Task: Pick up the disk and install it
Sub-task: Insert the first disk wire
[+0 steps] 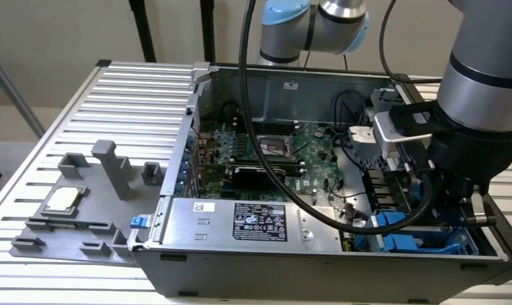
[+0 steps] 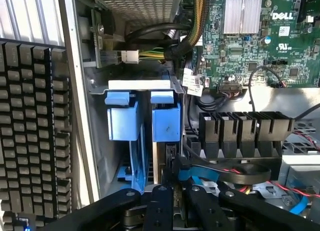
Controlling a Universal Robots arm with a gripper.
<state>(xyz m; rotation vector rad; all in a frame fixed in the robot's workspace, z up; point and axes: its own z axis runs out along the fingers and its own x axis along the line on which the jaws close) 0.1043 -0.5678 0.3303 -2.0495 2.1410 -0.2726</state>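
The disk [image 2: 166,122] stands on edge in the drive bay at the near right corner of the open computer case [image 1: 179,190]. Its blue carrier tab faces the wrist camera, and its dark thin edge runs down to my gripper [image 2: 172,193]. My gripper's black fingers [image 2: 159,206] sit close on either side of that edge, shut on the disk. A second blue carrier [image 2: 122,121] sits in the slot beside it. In the exterior view the arm's wrist [image 1: 459,146] reaches down over the blue carriers [image 1: 408,241] in that corner.
A large silver box with a black label [image 1: 256,219] fills the case's front. The green motherboard [image 1: 273,152] lies behind it, crossed by black cables [image 1: 281,190]. A grey fixture holding a small square chip [image 1: 60,200] sits at the exterior view's left. A keyboard [image 2: 30,131] lies outside the case wall.
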